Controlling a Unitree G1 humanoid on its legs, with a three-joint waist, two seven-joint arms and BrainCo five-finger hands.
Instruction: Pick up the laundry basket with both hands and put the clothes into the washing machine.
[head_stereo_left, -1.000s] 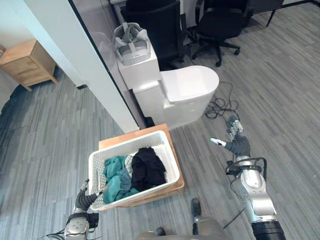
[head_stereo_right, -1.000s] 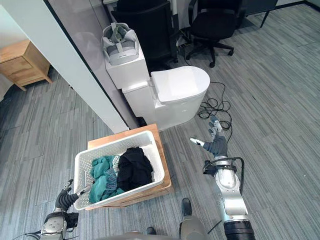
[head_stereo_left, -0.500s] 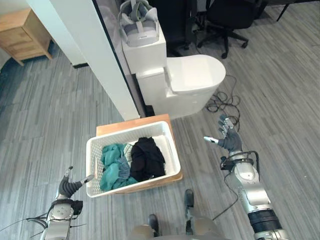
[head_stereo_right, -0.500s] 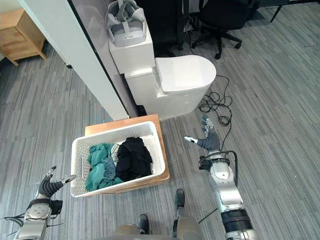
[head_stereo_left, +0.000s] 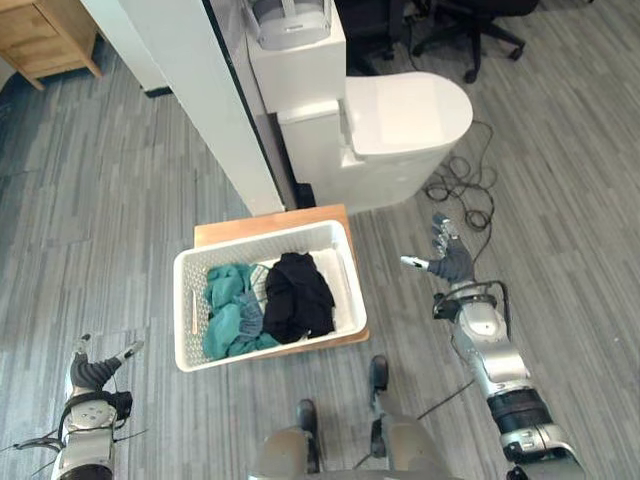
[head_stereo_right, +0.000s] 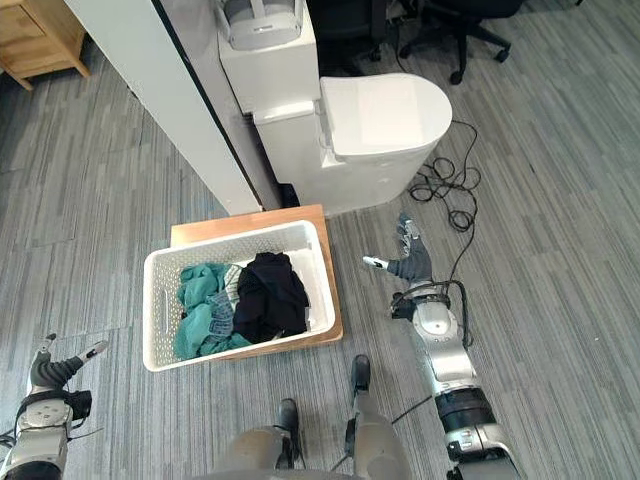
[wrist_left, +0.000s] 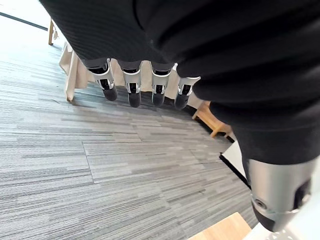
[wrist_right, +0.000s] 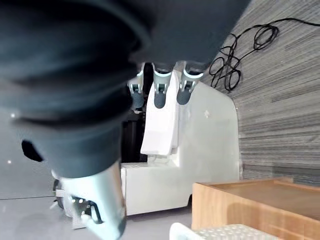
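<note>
Plainly, the grey plank floor (head_stereo_left: 120, 200) was taken up most by a white partition wall (head_stereo_left: 190, 90) and a white lidded unit (head_stereo_left: 405, 110), both just beyond the laundry basket (head_stereo_left: 181, 315). The unit, which was judged to be a toilet, had its lid down and a headset (head_stereo_left: 290, 12) laid on its rear part. The basket was set on a wooden board (head_stereo_left: 255, 222), with teal and black clothes (head_stereo_left: 295, 298) heaped inside.

The left hand (head_stereo_left: 95, 370) and right hand (head_stereo_left: 450, 262) were held empty with fingers straight, well apart from the basket on either side. Both should be brought evenly to opposite rims and the lift kept level. The closed lid was judged no obstacle.
</note>
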